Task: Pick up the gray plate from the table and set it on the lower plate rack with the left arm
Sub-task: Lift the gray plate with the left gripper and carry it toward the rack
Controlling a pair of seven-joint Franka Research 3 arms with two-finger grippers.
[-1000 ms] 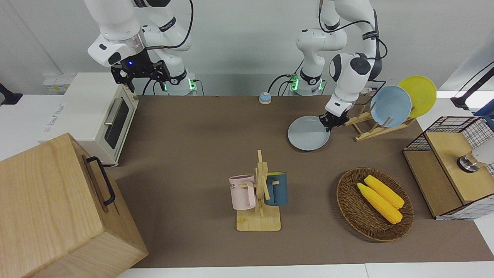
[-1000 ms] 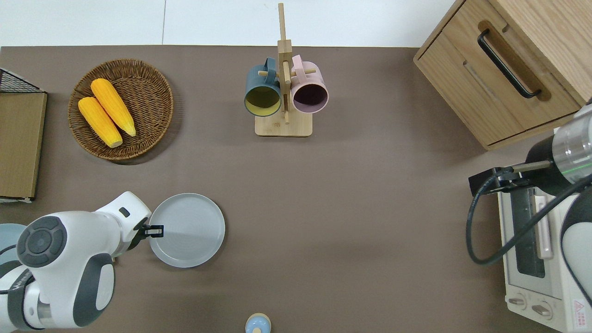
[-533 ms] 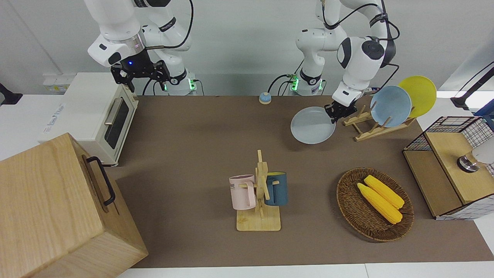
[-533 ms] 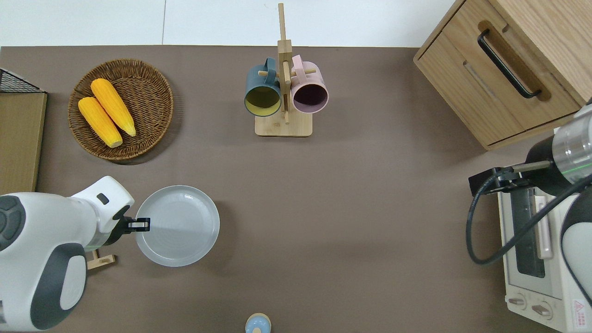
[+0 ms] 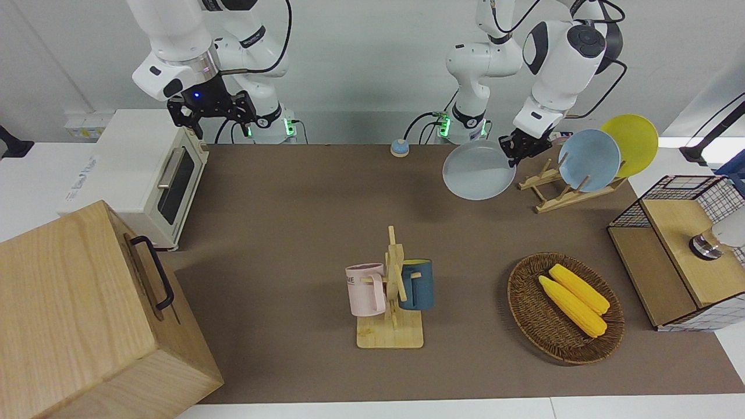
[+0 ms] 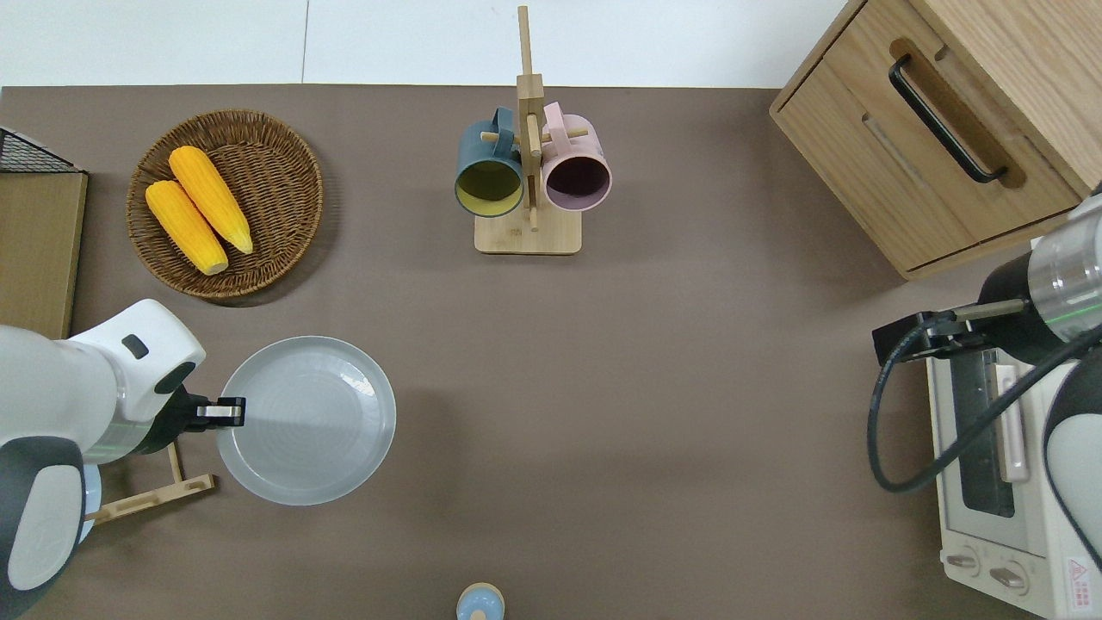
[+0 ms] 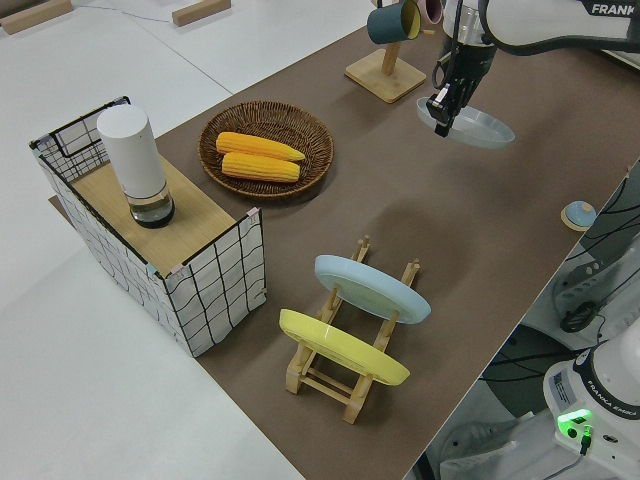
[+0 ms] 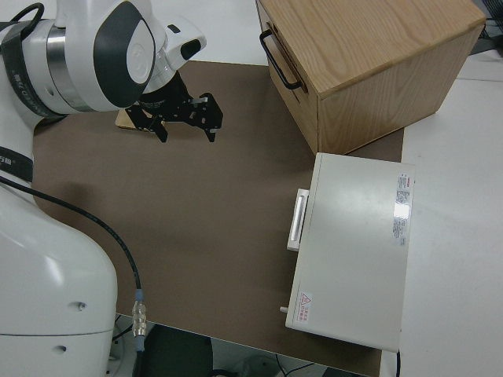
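My left gripper (image 5: 515, 152) is shut on the rim of the gray plate (image 5: 479, 170) and holds it roughly level in the air above the table (image 5: 291, 233). In the overhead view the left gripper (image 6: 225, 413) and the gray plate (image 6: 306, 419) are over bare table, just beside the open end of the lower plate rack (image 6: 151, 495). The lower plate rack (image 5: 547, 201) holds a sky-blue plate (image 5: 589, 160) and a yellow plate (image 5: 631, 142) upright in its slots. The right gripper (image 5: 212, 110) is parked and open.
A mug stand (image 5: 393, 291) with two mugs stands mid-table. A wicker basket (image 5: 564, 308) with two corn cobs and a wire crate (image 5: 681, 244) are at the left arm's end. A wooden cabinet (image 5: 87, 314), a toaster oven (image 5: 145, 174) and a small bell (image 5: 399, 148) are also here.
My left gripper has lifted the gray plate off the table and carried it up and toward the rack. The right arm has not moved.
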